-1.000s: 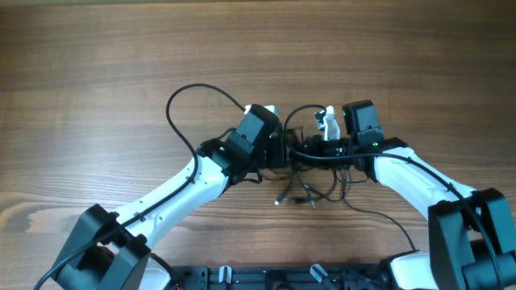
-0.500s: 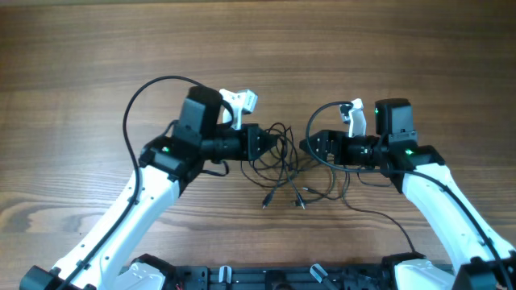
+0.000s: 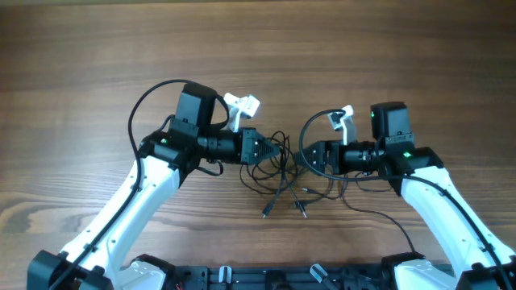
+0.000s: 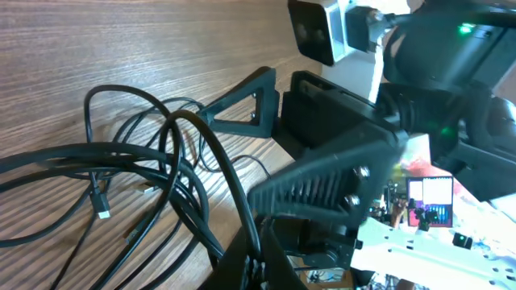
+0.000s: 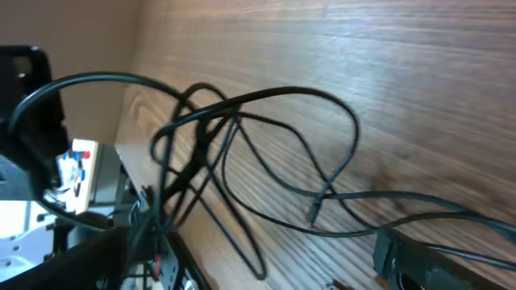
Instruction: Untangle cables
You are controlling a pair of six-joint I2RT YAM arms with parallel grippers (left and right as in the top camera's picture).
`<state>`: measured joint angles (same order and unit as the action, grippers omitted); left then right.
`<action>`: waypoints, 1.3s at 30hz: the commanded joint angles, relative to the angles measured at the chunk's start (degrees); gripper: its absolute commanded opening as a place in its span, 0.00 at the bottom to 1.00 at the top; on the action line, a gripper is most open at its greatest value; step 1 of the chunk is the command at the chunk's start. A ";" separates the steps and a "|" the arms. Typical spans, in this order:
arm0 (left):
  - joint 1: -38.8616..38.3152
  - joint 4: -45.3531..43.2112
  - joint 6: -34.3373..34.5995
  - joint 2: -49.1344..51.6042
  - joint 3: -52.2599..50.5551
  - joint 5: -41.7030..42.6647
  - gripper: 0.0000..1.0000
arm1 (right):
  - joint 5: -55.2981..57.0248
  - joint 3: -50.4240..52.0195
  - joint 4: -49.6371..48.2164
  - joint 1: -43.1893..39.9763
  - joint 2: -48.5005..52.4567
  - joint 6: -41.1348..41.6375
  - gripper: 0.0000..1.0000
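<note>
The cables [image 3: 278, 173] are a loose tangle of thin black cords on the wooden table between my two grippers. Two plug ends [image 3: 266, 211] lie at the tangle's near side. My left gripper [image 3: 260, 148] points right and is shut on a cord at the tangle's left edge; the left wrist view shows the cord pinched between its fingers [image 4: 260, 254], with loops [image 4: 137, 161] spread beyond. My right gripper [image 3: 310, 155] points left at the tangle's right edge, fingers apart. In the right wrist view the loops [image 5: 242, 145] lie ahead of the right gripper [image 5: 254, 250].
Thick black robot cables arch over each arm [image 3: 149, 97] [image 3: 310, 125]. White camera mounts [image 3: 242, 105] [image 3: 343, 119] stick out near both wrists. A thin black cord [image 3: 379, 213] trails toward the right arm's base. A black rail [image 3: 266, 278] runs along the table's front edge.
A second ago both grippers were close together over the tangle. They have pulled apart, spreading the cords; in the last half second the right gripper moved slightly left.
</note>
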<state>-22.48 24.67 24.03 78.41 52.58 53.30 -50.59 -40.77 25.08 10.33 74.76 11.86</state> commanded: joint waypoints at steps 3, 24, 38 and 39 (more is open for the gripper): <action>-2.45 -1.66 -0.61 0.39 -0.17 1.79 0.04 | 5.68 -0.57 -0.20 3.78 -0.28 2.10 1.00; -1.14 3.67 -1.33 0.39 -0.20 -2.84 0.04 | 8.48 -0.57 0.57 4.96 3.15 4.61 1.00; -1.14 6.73 3.39 0.39 -0.20 -20.44 0.20 | 32.79 -0.57 5.66 5.14 3.15 18.40 0.99; -1.14 9.31 3.39 0.39 -0.20 -25.88 0.31 | 33.62 -0.57 5.92 5.14 3.15 18.60 0.99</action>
<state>-23.92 30.22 27.66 79.07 52.23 40.97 -22.90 -41.06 30.61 15.40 77.54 28.10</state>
